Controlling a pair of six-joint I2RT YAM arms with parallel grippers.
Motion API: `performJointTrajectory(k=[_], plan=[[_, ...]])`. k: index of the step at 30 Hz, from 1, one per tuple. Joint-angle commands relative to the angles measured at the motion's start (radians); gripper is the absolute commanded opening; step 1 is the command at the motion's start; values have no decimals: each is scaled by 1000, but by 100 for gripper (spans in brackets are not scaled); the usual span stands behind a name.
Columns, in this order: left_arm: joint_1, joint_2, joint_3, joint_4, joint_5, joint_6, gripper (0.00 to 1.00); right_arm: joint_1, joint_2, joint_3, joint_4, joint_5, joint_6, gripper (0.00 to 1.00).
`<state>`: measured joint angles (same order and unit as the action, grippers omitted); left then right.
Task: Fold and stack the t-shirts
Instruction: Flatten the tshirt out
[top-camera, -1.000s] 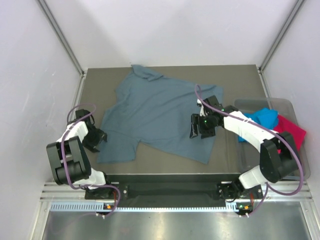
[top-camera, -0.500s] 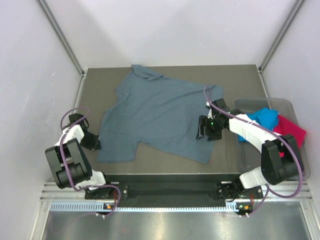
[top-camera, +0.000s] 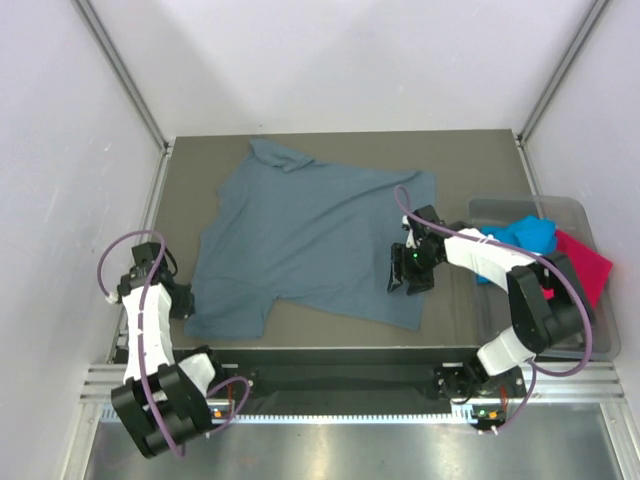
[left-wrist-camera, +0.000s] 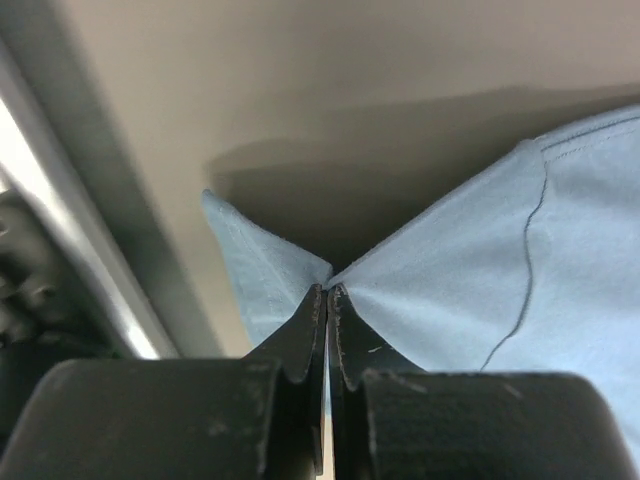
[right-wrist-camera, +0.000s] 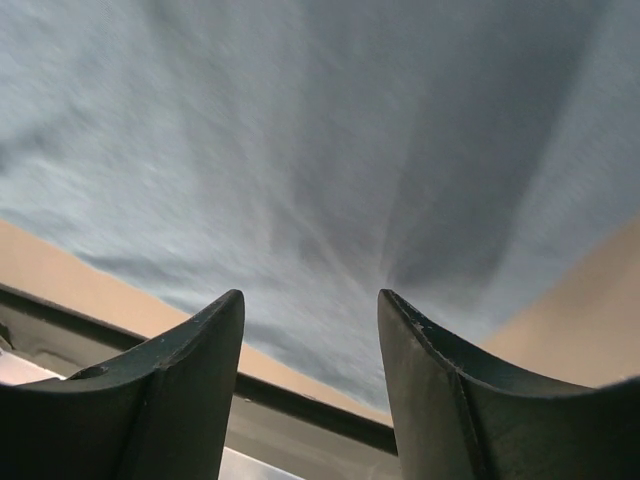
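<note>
Slate-blue cloth covers most of the bench (top-camera: 470, 160): the large slate-blue t-shirt (top-camera: 320, 235) lies spread open and fairly flat, its collar (top-camera: 275, 155) toward the left edge, and its hem toward the near right. 1 short sleeve (top-camera: 232, 315) reaches the near left corner of the bench.

At that sleeve the left arm (top-camera: 150, 320) comes in from the bench's left edge. Its jaws are clenched on the sleeve's outer corner. The left wrist view shows the 2 black tips pressed together with a fold of the slate-blue t-shirt (left-wrist-camera: 470, 270) pinched between them. The cloth rises to a small peak at the tips and casts a shadow on the bench behind it. A stitched seam (left-wrist-camera: 525, 270) runs down the cloth on the right.

The right arm (top-camera: 490, 255) bends in from the right, its jaws over the shirt's near right part, close to the side edge. They stand apart, holding nothing. Between them the right wrist view shows the slate-blue t-shirt (right-wrist-camera: 330, 150) with soft creases fanning outward, and a strip of bare bench beyond the cloth's edge. Whether the tips touch the cloth, I cannot tell.

To the right of the bench sits a clear plastic tub (top-camera: 510, 204). In it lie the turquoise-blue t-shirt (top-camera: 528, 238) and, just beside it on the right, the magenta-pink t-shirt (top-camera: 585, 265), both bunched and touching each other.
</note>
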<state>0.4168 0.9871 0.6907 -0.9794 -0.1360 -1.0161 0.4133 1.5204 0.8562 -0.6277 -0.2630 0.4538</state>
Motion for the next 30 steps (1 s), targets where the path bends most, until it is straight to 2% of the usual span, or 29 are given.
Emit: performJointTrajectory(k=[1, 5, 10, 11, 12, 16, 20, 21, 22, 23, 25, 26, 27, 28, 30], plan=[[2, -50, 12, -154, -111, -82, 0, 42, 30, 67, 2, -19, 0, 56], [2, -112, 72, -297, -218, -191, 0, 62, 34, 86, -23, -4, -1, 56], [-12, -125, 156, -344, -313, -162, 1, 62, 18, 110, -38, 18, 6, 56], [-19, -123, 165, -346, -324, -162, 8, 62, 17, 118, -40, 31, 8, 56], [-24, -120, 170, -343, -321, -159, 30, 62, 17, 132, -44, 36, 16, 56], [-36, -70, 170, -323, -294, -185, 76, 55, 37, 205, -43, 67, 46, 56], [-42, -16, 217, -265, -263, -165, 78, 21, 101, 355, -46, 152, 71, 57], [-44, -2, 228, -207, -236, -124, 76, 15, 141, 430, -46, 168, 72, 57], [-49, 30, 240, -146, -149, -4, 72, 10, 162, 467, -43, 188, 72, 57], [-58, 51, 259, -83, -82, 54, 65, 2, 184, 504, -38, 206, 74, 56], [-75, 96, 263, 143, 60, 172, 55, -21, 250, 605, -9, 241, 78, 55], [-114, 104, 241, 251, 207, 186, 50, -39, 273, 636, 5, 246, 85, 54], [-178, 120, 218, 418, 240, 169, 50, -56, 318, 696, 23, 251, 85, 54], [-179, 134, 217, 523, 240, 159, 50, -56, 342, 727, 29, 251, 85, 54], [-280, 194, 223, 711, 250, 137, 50, -82, 414, 809, 29, 257, 89, 52]])
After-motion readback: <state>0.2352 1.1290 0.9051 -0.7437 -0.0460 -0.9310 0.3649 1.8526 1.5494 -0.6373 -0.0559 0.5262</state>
